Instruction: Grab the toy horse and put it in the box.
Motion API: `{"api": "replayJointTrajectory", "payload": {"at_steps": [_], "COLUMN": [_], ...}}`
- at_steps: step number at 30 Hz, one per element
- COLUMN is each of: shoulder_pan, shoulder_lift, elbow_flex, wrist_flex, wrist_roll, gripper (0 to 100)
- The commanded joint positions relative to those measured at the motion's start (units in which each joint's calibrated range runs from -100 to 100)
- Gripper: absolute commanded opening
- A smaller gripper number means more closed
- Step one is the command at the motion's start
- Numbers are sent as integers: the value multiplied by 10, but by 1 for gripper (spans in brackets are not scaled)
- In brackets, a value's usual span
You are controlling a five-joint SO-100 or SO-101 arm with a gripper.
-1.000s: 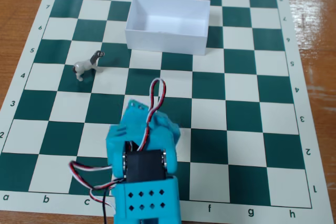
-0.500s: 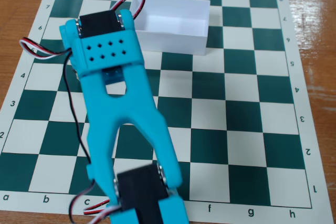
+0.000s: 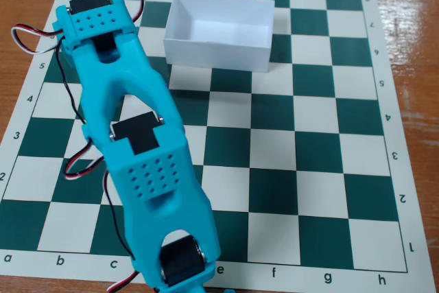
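The white open-topped box (image 3: 218, 51) stands empty on the far middle of the chessboard mat (image 3: 322, 169). My turquoise arm (image 3: 130, 135) reaches from the near edge up to the far left of the board. Its last servo block (image 3: 96, 20) sits to the left of the box. The toy horse is hidden; the arm covers the squares on the left side of the board. The gripper's fingers lie under the arm's end, so whether they are open or shut does not show.
The mat lies on a brown wooden table (image 3: 411, 25). Red, white and black servo wires (image 3: 31, 36) loop out to the left of the arm.
The arm has stretched from folded at the near edge out toward the far left, then risen a little and further left. It now covers the spot where the toy horse stood.
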Motion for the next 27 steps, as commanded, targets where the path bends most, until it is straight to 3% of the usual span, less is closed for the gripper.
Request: {"api": "replayJointTrajectory", "payload": {"at_steps": [1,27], "shoulder_pan": [-11,9], "shoulder_lift": [21,126], "elbow_flex": [-44,-101], "wrist_flex": [0,-33], "wrist_roll": [-10,9], "gripper": [29,28]}}
